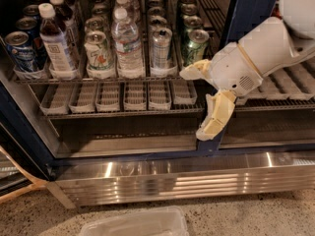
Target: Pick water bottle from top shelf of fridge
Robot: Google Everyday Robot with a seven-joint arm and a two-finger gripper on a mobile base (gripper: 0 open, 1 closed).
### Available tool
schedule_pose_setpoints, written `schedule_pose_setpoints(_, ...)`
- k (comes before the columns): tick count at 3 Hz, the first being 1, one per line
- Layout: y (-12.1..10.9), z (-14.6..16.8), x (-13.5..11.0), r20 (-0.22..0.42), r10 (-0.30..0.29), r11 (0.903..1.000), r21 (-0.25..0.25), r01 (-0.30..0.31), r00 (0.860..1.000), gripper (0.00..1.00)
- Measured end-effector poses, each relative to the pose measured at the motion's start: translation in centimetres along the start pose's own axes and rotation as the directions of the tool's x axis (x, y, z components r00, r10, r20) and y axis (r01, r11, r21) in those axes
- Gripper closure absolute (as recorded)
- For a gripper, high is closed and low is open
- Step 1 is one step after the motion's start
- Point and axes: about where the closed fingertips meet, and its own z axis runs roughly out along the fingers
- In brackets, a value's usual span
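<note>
The water bottle (127, 43) stands at the front of a lane on the top shelf (98, 77) of the fridge (162, 176). It is clear, with a white cap and a pale label. More like it stand behind it. My gripper (193, 102) is open and empty, to the right of the bottle and lower. One finger (195, 69) points left at shelf height. The other finger (215, 116) hangs down in front of the blue door post (246, 14).
Cans (161, 48) fill the lanes either side of the bottle. A white-capped bottle of dark drink (54, 41) stands at the left. A lower wire rack holds short whitish trays (113, 96). A clear plastic bin (138, 224) lies on the floor in front.
</note>
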Motion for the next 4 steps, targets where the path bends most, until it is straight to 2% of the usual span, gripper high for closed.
schedule_pose_setpoints(1,0.4,0.9,-1.3,0.031,-0.014,0.9982,0.059,0.012,0.999,0.00)
schedule_pose_setpoints(2,3.8,4.2,-5.5,0.141,-0.074,0.9901,0.129,0.056,0.987,0.00)
schedule_pose_setpoints(3,3.9,8.0,-10.0,0.317,-0.141,0.9765,0.200,0.080,0.938,0.00)
schedule_pose_setpoints(4,2.2,8.8,-13.1,0.432,-0.152,0.9544,0.298,0.019,0.889,0.00)
